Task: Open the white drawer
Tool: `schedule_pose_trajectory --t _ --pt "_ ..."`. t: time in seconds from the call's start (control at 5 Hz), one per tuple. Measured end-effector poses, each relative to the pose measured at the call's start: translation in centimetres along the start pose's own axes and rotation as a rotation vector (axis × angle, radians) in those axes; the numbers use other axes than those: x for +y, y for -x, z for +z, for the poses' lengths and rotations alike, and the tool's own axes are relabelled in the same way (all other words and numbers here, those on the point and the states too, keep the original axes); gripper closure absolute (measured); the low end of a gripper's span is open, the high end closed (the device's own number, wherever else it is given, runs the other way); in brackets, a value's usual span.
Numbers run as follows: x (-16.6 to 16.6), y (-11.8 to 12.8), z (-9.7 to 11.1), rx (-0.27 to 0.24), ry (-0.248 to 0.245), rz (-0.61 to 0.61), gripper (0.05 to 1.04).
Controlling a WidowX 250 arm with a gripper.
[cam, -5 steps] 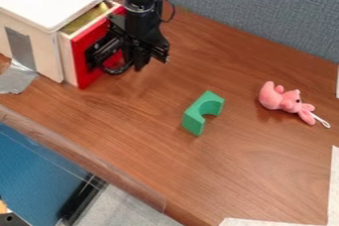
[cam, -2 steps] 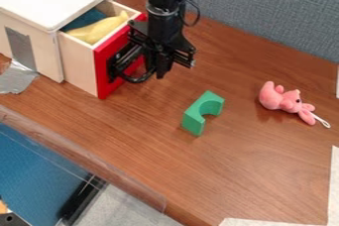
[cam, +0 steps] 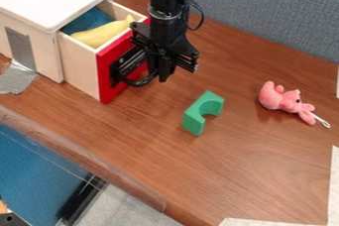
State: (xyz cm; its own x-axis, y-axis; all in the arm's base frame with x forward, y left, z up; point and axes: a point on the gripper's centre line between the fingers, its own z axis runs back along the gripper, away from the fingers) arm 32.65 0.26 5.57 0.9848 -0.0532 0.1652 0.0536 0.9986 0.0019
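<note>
Sitting right at the handle (cam: pixel 138 83), the gripper (cam: pixel 163 74) is placed to haul the red-fronted drawer (cam: pixel 106 87) outward; spread or pinching, I can't tell!

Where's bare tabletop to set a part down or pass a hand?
Bare table: between green block and white strip; between block and pink toy; behind the toy, toward the grey partition. Crowded: upper left, gripper at the open drawer's red front.
</note>
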Motion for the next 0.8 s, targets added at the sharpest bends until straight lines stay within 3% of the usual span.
schedule_pose_trajectory --t 0.8 --pt "-2.4 -1.0 1.1 0.025 -0.002 0.078 0.955"
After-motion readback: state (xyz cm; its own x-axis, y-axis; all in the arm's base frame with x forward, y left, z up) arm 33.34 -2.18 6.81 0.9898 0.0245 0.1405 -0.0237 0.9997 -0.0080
